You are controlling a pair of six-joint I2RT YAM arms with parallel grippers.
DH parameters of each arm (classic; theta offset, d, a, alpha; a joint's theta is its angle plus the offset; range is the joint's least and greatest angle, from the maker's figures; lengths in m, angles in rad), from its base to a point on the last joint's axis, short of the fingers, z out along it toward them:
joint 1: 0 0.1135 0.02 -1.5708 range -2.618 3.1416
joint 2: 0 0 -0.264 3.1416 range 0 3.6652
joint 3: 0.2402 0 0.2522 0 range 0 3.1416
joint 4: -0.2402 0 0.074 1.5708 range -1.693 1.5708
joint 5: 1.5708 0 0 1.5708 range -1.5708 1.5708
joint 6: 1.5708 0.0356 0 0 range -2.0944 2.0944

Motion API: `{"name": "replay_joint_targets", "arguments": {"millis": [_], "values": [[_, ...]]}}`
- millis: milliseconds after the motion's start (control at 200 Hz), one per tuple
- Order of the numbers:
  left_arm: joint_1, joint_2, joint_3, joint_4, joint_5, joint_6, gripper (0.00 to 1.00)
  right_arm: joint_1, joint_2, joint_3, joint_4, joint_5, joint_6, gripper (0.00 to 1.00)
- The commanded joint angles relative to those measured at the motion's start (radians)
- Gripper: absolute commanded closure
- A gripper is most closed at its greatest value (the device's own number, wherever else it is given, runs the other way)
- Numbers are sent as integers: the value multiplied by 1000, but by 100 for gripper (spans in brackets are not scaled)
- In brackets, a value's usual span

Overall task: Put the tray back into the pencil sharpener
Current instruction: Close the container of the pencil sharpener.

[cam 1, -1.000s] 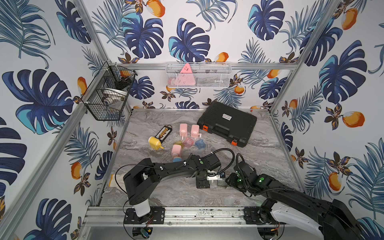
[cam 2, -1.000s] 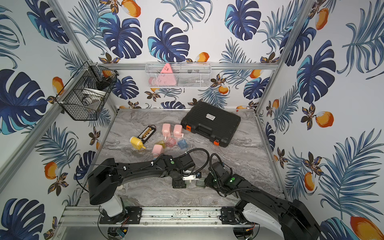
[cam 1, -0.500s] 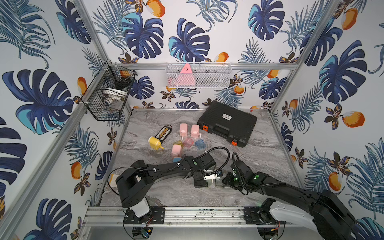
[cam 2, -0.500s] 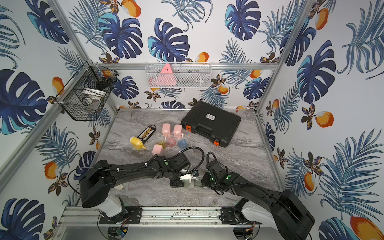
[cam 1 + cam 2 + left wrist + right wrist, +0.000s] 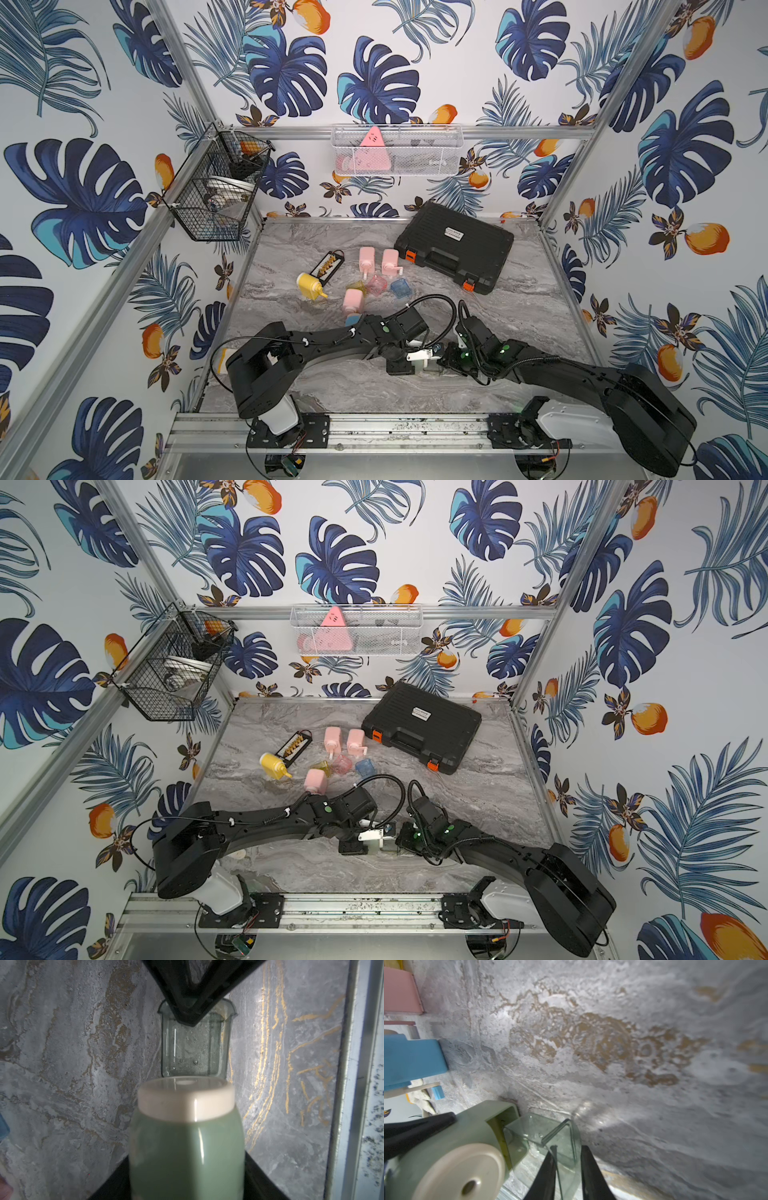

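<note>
In both top views the left gripper (image 5: 410, 361) and right gripper (image 5: 404, 842) meet well forward of the black tool case (image 5: 455, 245). The green pencil sharpener (image 5: 420, 360) and the clear tray (image 5: 388, 845) sit between them, low over the marble table (image 5: 519, 299). In the left wrist view the left jaws are closed on the sharpener's green body (image 5: 187, 1140), cream cap forward, and the tray (image 5: 193, 1047) lies just beyond it. In the right wrist view the right jaws are nearly shut, pinching one thin wall of the tray (image 5: 550, 1136). The tray's other end is at the sharpener's slot; how far in, I cannot tell. A skewed tray could jam at the mouth, or the slick wall could slip from that narrow pinch under a push. A second ago the right gripper stood farther from the sharpener; it has since drawn in.
</note>
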State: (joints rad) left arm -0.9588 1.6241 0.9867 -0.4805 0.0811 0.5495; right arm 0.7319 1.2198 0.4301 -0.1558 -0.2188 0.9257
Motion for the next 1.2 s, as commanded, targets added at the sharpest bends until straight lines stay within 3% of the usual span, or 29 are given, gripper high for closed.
{"name": "replay_joint_targets", "arguments": {"millis": [0,290,495,766,946,1191], "values": [[-1,16,-14,13,32,27,42,0,15,9,57,-28,-5,76],[0,27,-18,14,39,40,43,0,70,12,145,-85,6,77],[-1,25,-22,19,43,45,43,0,80,19,138,-61,3,77],[-1,25,-24,27,48,43,43,0,66,15,197,-118,22,73],[-1,24,-28,29,45,41,44,-18,-37,3,57,-2,24,65],[-1,28,-27,30,36,33,45,-32,-139,-10,-126,174,54,66]]}}
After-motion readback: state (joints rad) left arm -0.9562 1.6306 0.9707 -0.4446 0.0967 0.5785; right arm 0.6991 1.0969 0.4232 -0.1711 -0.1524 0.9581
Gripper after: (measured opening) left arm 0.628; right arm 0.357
